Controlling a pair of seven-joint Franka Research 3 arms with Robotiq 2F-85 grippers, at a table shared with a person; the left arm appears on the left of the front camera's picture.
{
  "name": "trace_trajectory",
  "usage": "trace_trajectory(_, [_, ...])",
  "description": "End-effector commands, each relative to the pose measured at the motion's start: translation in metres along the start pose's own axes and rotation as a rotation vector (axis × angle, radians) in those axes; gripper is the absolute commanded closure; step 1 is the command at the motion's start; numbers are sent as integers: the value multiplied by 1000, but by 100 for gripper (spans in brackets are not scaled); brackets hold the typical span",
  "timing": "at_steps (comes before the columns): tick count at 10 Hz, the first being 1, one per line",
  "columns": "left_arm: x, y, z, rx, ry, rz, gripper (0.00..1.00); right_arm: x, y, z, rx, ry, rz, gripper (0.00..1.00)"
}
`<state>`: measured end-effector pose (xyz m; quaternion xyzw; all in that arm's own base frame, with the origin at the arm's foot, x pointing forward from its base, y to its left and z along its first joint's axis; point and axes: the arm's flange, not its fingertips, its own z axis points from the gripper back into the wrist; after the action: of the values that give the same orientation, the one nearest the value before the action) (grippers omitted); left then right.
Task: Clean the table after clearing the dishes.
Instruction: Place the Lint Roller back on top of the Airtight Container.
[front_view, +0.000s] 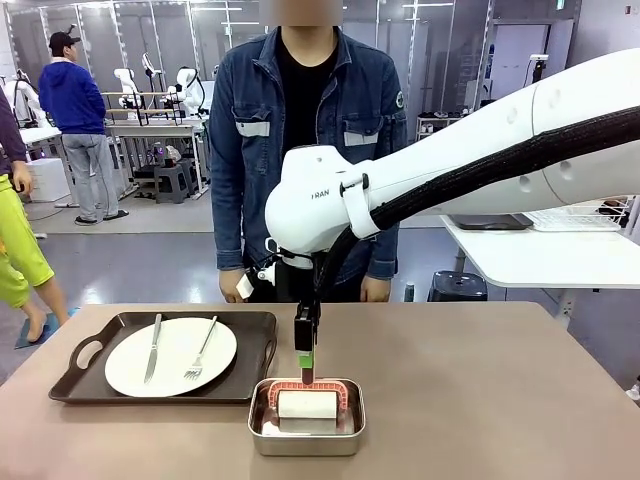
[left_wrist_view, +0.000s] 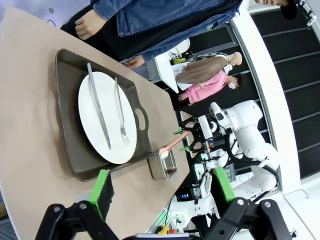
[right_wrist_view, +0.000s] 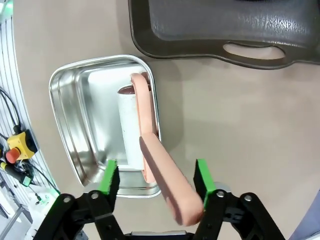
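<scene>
While the right gripper is held wide over the shiny steel pan, the roller's pink handle is seen between its green pads, with gaps on both sides. Left of the pan, a round white plate with knife and fork is carried on a dark handled tray on the matte beige table. The left gripper is spread wide, empty.
</scene>
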<state>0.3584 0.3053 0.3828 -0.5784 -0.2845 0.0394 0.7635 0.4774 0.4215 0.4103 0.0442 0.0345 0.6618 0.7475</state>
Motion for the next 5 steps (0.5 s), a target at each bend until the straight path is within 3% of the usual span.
trace_trajectory(1, [-2, -1, 2, -9, -3, -13, 0, -11, 10, 2, -32, -4, 33, 0])
trace_trajectory(4, [-2, -1, 2, -9, -3, -13, 0, -20, 13, 5, -61, -13, 69, 0])
trace_trajectory(5, [-2, -1, 2, -9, -3, -13, 0, -4, 2, 7, -13, -3, 16, 0])
